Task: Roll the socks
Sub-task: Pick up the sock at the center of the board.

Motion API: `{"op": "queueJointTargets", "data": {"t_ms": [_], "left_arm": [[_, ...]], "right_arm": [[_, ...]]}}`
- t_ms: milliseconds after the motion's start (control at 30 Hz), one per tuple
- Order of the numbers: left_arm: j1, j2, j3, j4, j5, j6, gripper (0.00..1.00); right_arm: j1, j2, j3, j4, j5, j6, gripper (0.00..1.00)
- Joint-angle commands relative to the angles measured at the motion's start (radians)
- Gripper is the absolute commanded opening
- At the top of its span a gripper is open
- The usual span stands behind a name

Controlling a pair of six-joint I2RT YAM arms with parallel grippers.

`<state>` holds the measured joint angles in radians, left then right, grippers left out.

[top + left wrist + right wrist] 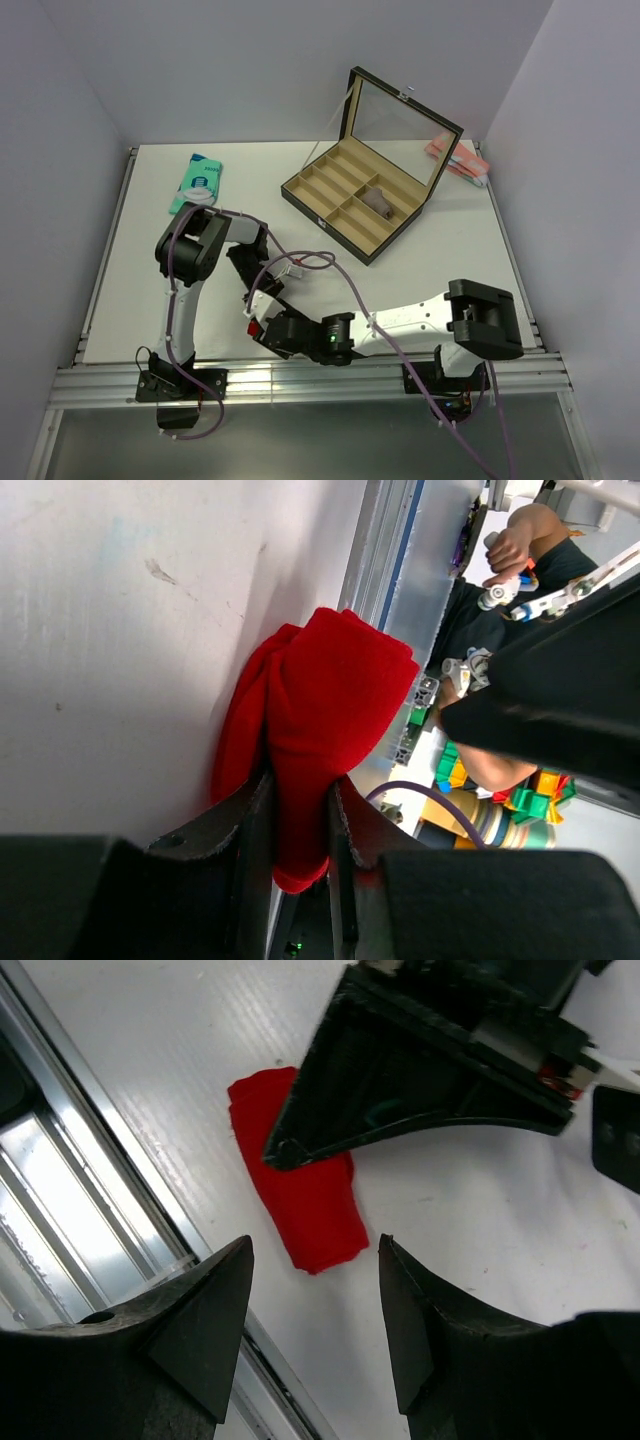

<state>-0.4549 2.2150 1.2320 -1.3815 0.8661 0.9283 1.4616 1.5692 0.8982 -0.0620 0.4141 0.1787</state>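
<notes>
Right gripper (315, 1247): its fingers (205, 1320) are standing apart and gripping nothing. It is hovering over the near end of the socks (300, 1205).
Left gripper (300, 785): its fingers (245, 820) are pinching a fold of the socks between them. Red fabric is filling the whole gap and poking out behind the pads.
Socks, left wrist view: the red bundle is bunching up ahead of the fingertips and resting on the white table.
Socks, right wrist view: the bundle is lying on the table just beside the rail (80, 1190), and one left finger is crossing over its upper part.
Socks, top view: only a small red patch is showing, beneath the two grippers at the table's near edge. It is lying between the arm bases, nearer the left one.
Right arm (420, 320): it is stretching leftward along the near edge.
Box (325, 228): it is standing open toward the back of the table (450, 260), with its lid (400, 120) tilting upward. One compartment is holding a small pinkish-grey item (378, 200).
Teal sock (197, 182): it is lying flat at back left, well apart from the socks.
Pink bundle (455, 155): it is lying at back right, just beside the lid.
</notes>
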Motion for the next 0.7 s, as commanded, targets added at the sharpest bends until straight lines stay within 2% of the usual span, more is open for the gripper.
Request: {"op": "queueJointTargets", "data": {"t_ms": [0,667], "left_arm": [[-0.002,0.051,0.012,0.217,-0.161,0.046,0.00],[-0.002,0.089,0.047,0.196,-0.153,0.040,0.00]], "right_arm": [[0.023,0.051,0.065,-0.001,0.002,-0.057,0.60],[0.043,0.253,0.146,-0.012,0.045,-0.102,0.60]]}}
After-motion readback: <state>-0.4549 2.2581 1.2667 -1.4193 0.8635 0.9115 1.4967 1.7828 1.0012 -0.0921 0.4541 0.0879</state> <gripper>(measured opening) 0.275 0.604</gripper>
